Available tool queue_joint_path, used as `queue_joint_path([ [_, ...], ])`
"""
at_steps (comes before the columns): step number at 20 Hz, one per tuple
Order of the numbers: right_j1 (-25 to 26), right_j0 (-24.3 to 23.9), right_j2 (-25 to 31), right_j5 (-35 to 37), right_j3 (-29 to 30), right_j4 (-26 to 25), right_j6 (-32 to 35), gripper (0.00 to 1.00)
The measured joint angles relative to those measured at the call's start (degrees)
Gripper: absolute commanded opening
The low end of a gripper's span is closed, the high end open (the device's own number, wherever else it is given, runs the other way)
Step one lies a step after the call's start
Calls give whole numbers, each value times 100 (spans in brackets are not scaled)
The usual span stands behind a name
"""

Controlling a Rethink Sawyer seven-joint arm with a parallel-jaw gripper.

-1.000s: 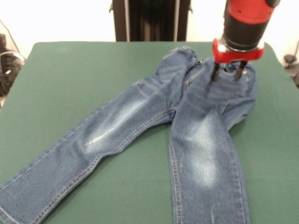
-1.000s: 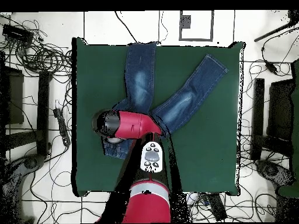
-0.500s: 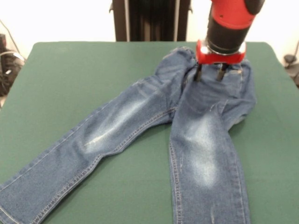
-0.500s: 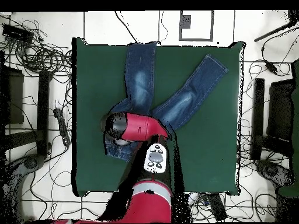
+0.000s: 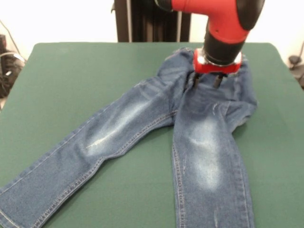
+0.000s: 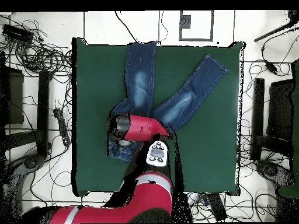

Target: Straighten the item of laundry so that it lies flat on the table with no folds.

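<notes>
Spread a little apart, the two dark fingertips of the gripper [image 5: 205, 80] point down at the seat of the jeans [image 5: 190, 137], just below the waistband and near the fly seam; whether they press into the denim or hang just above it is not clear, and no cloth is visibly pinched between them. The jeans lie on the green table [image 5: 71, 71] with the waist toward the far side in the front view and the legs fanning out toward the near edge, one running off to the lower left, the other straight down and out of the picture's bottom edge. From overhead the same shape shows as a V, with the waist mostly hidden under the red arm [image 6: 137, 125] and both legs reaching toward the far edge of the table. Both legs look fairly flat and smooth, so much of the job seems done there. What is left is mainly at the top: the hip to the right of the gripper in the front view bunches into a soft fold with a shadowed tuck beneath it, the waistband looks rumpled, and the inner edge of the left-hand leg seems slightly overlapped at the crotch. My judgement is that the waist area needs spreading before the jeans count as flat.
</notes>
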Motion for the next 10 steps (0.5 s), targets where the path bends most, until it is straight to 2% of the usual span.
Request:
queue_joint_path([
  [1, 53, -10, 1, -33, -7, 0, 0, 100],
  [2, 151, -60, 2, -140, -7, 2, 0, 0],
  [10, 167, -165, 49, -164, -6, 33, 0, 0],
])
